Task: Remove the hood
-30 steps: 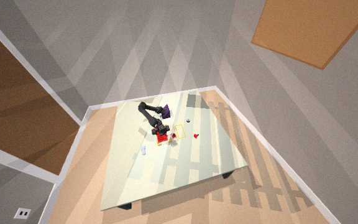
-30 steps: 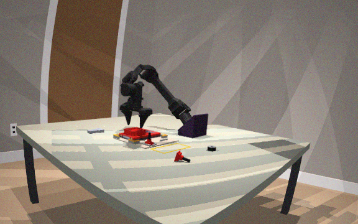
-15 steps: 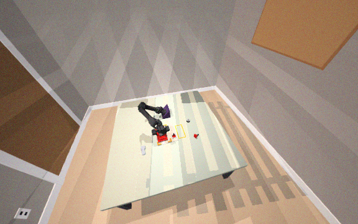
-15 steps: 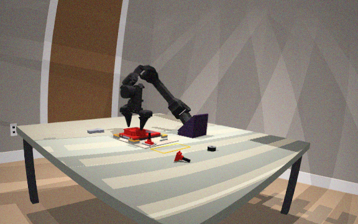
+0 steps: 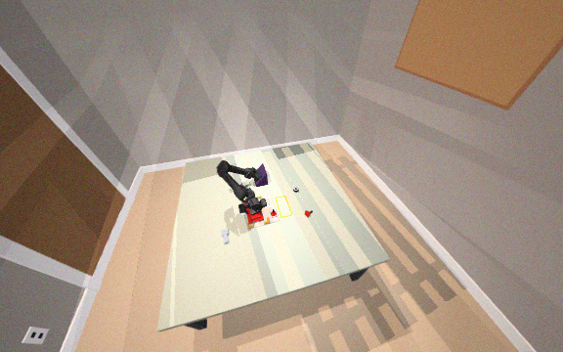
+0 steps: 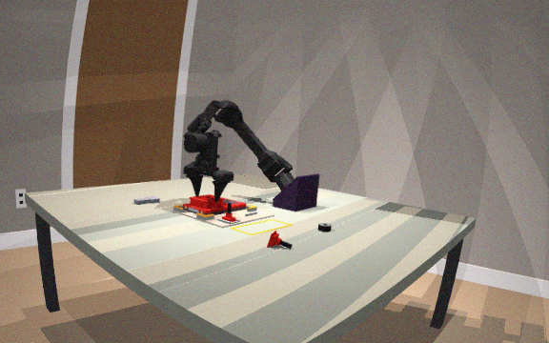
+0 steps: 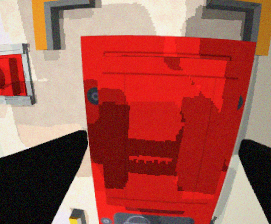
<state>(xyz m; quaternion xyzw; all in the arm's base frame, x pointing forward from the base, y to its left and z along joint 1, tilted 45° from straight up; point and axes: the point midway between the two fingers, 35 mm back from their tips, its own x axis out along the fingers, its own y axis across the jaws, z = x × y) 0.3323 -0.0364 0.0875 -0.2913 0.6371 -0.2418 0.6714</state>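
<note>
The toy car's red hood (image 7: 162, 116) (image 6: 206, 204) (image 5: 253, 215) lies flat on the car, on a white board (image 6: 243, 215). My gripper (image 7: 163, 143) (image 6: 207, 194) (image 5: 253, 208) is open and points straight down over it. One black finger stands on each side of the hood, with the tips low, about at the hood's level. The hood is between the fingers, not yet gripped. The marked area is a yellow outline (image 6: 241, 231) (image 5: 279, 207) on the table just beside the board.
A small red part with a black peg (image 6: 229, 216) (image 7: 2, 78) sits on the board. On the table lie a red piece (image 6: 276, 241), a black ring (image 6: 323, 227), a grey piece (image 6: 146, 200) and the arm's purple base block (image 6: 298, 192).
</note>
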